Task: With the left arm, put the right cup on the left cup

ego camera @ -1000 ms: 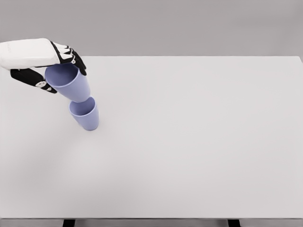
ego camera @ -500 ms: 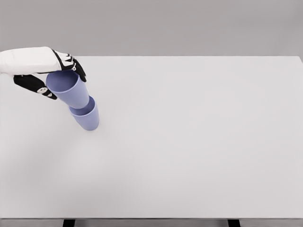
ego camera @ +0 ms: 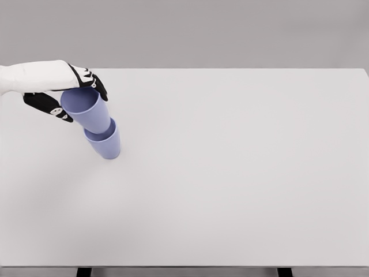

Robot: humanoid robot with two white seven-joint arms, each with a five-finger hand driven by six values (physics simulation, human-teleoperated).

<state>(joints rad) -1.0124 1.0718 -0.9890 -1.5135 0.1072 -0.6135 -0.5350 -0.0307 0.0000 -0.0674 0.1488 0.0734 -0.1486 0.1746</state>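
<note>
My left hand (ego camera: 55, 86) came in from the tabletop's left edge, near the far-left corner. Fingers were curled around the upper cup (ego camera: 87, 109), gripping it just under the rim: black fingertips (ego camera: 97, 85) wrapped over the far side, thumb (ego camera: 51, 106) on the near-left side. So the hand was closed on that cup, not loose.

Upper cup was lavender-blue, mouth up and open, tilted so its rim leaned toward the left edge and its base pointed down-right. Its base sat inside the mouth of the lower cup (ego camera: 104, 143). How deep it went in I could not tell; the upper cup hid part of the lower one's rim. The 2 cups overlapped, so they looked in contact at that rim, but I could not confirm full seating.

Lower cup was the same colour, standing on the tabletop (ego camera: 242, 173), well in from the left edge and closer to the far edge than the near one. It appeared to lean in line with the upper cup.

Tabletop was plain white. 2 dark table legs (ego camera: 84, 272) showed under the near edge.

Right hand was out of frame.
</note>
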